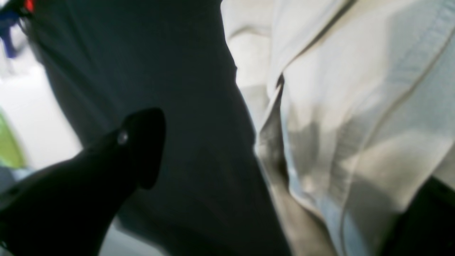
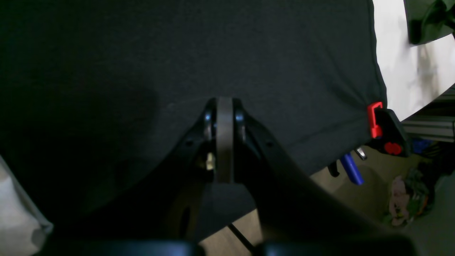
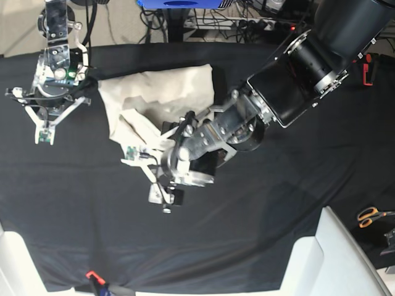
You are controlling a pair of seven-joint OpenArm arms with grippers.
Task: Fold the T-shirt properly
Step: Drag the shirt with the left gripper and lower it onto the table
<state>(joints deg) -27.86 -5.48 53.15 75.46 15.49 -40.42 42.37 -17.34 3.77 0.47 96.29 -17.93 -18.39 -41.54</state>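
The T-shirt lay crumpled in a pale heap on the black tablecloth that covered the counter, toward the far middle of it, one edge folded over and the lower corner bunched into creases. My left arm reached down across the cloth from the far right of the base view, and my left gripper hung just at the shirt's near corner, its jaws spread wide with nothing between them. In my left wrist view one dark finger stood over bare black cloth, and the shirt's cream folds filled the right half of that picture; the second finger could only be guessed at as a dark shape at the lower right edge. Whether that finger touched the fabric I could not tell.

My right gripper hung well apart from the shirt, over the far left part of the tablecloth, its jaws pressed together and empty. From my right wrist view the two closed fingers met over plain black cloth, and a red and black clamp pinned the tablecloth's edge. A pair of orange-handled scissors lay at the right edge of the counter.
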